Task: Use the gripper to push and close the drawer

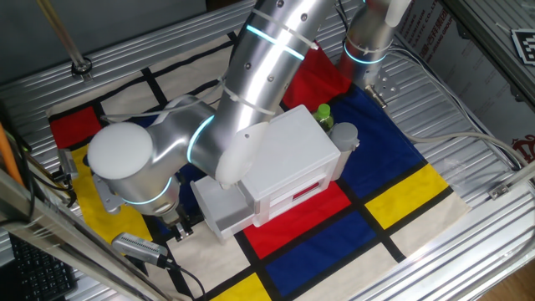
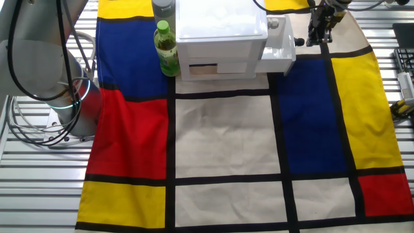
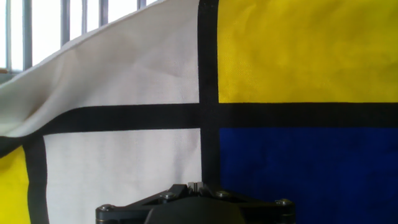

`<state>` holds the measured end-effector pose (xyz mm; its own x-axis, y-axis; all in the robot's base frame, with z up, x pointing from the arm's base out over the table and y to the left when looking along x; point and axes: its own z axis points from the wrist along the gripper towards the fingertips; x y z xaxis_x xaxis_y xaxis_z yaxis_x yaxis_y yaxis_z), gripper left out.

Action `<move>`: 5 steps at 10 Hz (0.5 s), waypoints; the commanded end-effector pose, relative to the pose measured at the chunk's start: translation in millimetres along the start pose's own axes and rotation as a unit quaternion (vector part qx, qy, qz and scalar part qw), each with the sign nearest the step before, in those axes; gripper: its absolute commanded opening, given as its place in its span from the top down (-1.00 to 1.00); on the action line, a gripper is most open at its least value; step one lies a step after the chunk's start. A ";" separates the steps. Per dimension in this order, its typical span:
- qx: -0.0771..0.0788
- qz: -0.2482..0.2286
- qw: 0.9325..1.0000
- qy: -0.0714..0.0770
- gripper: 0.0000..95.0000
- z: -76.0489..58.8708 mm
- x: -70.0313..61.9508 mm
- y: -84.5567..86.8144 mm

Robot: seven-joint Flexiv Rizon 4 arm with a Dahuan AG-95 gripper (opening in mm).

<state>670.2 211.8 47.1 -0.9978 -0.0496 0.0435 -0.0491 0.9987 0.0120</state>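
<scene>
Hand (image 2: 318,29) first: my black two-finger hand hangs just beside the front of the drawer (image 2: 279,46) in the other fixed view, fingers pointing down at the cloth, and I cannot make out whether it touches the knob. From the hand view I see the fingertips (image 3: 194,185) pressed together at the bottom edge, so I read the hand as closed on nothing, with only yellow, blue and white panels of the cloth (image 3: 124,168) beyond them. Nearest the other fixed camera lies the patterned cloth spread over the ribbed metal worktop (image 2: 39,188), with white, red, yellow and blue blocks divided by black bands. Further back stands the white cabinet (image 2: 220,32), and the pale drawer sticks out from its side toward the hand, not yet pushed in. A green bottle (image 2: 167,48) stands upright just beside the cabinet's other side. In one fixed view, the silver arm (image 1: 259,75) with its cyan rings bends over the cabinet and hides most of the hand, while a second arm base (image 1: 368,38) stands at the far edge.
</scene>
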 end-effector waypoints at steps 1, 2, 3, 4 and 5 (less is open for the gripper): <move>0.000 -0.001 1.000 0.001 1.00 0.8 1.5 -1.2; 0.000 -0.001 1.000 0.002 1.00 0.4 1.9 -1.3; 0.000 -0.001 1.000 0.002 1.00 0.2 2.1 -1.3; 0.000 -0.002 1.000 0.003 1.00 0.3 2.6 -1.5; 0.000 -0.002 1.000 0.003 1.00 0.6 3.3 -1.9</move>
<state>668.4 210.3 46.1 -0.9972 -0.0543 0.0518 -0.0536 0.9985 0.0133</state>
